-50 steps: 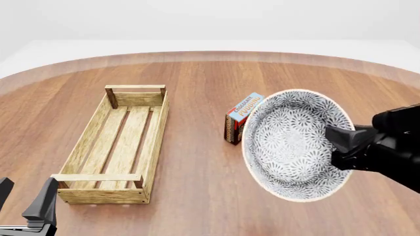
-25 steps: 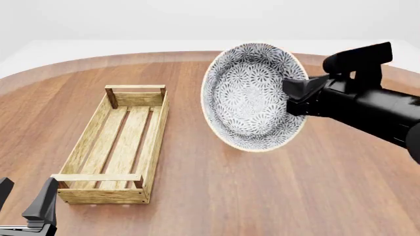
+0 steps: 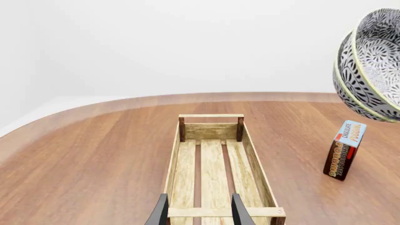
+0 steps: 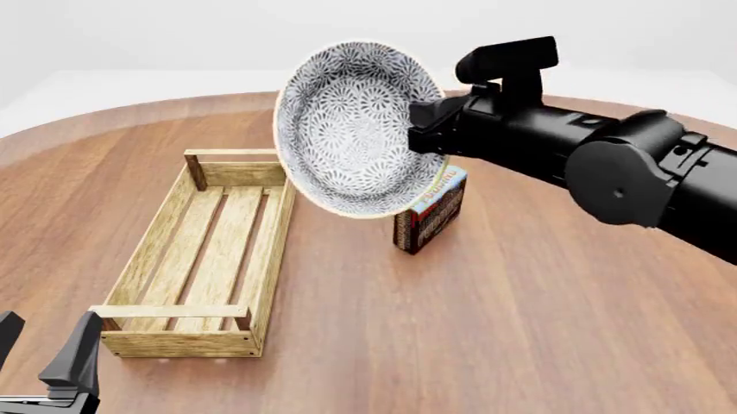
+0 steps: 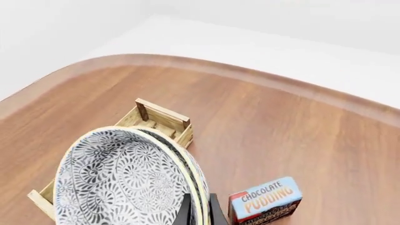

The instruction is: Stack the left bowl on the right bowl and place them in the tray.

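Starting with the left wrist view, the tray [image 3: 214, 164] lies on the wooden table [image 3: 93, 154], seen along its length, with nothing on its slats. The left gripper [image 3: 198, 211] shows two dark fingertips with a clear gap between them and nothing held. At the edge of this view the stacked bowls [image 3: 368, 70] hang in the air, and two rims are visible, one nested in the other. The pudding box [image 3: 344, 150] stands upright beside the tray but apart from it.

In the front view, the right gripper [image 4: 429, 129] holds the stacked bowls [image 4: 357, 129] by the rim, tilted steeply so that the patterned inside faces the camera. They hang above the table near the far end of the tray [image 4: 202, 250], partly covering the pudding box [image 4: 432, 211]. The left gripper [image 4: 47, 366] rests low at the near edge, away from the work.

In the right wrist view, the fingers [image 5: 198, 211] pinch both rims of the stacked bowls [image 5: 125, 187] together, with the tray [image 5: 159, 119] beyond.

I judge the stacking finished and the carrying in progress. The next move asks to bring the stacked bowls over the slats, turn them level and lower them before letting go. Only the wrist views prove there are two bowls; the front view shows just one face.
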Robot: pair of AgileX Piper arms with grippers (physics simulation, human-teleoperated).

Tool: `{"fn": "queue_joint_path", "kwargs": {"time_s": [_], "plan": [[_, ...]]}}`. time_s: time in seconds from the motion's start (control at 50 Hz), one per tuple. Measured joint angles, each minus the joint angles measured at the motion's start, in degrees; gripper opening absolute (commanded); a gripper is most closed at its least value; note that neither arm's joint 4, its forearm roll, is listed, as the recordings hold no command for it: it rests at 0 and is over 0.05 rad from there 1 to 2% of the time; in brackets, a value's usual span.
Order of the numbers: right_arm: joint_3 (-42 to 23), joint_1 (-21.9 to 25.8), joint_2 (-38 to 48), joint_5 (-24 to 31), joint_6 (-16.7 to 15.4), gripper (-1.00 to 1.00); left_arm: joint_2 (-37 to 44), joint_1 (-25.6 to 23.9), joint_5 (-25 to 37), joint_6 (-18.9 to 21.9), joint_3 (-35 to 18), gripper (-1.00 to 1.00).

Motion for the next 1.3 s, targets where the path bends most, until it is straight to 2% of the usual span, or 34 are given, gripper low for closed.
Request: {"fn": "queue_joint_path", "kwargs": {"time_s": [0.46,0.68,0.94,1.3], "plan": [[-10.17,5.35,12.45,-3.82,1.92,-1.00,0.00,0.00,0.00,0.00,0.00,1.00],[-15.15,7.50,19.58,-6.17,4.09,-1.00,0.00,0.00,0.00,0.00,0.00,1.00],[-21.38,8.66,28.25,-10.04,8.19,-1.00,0.00,0.00,0.00,0.00,0.00,1.00],[-33.98,11.01,41.55,-9.88,10.87,-1.00,0.00,0.00,0.00,0.00,0.00,1.00]]}}
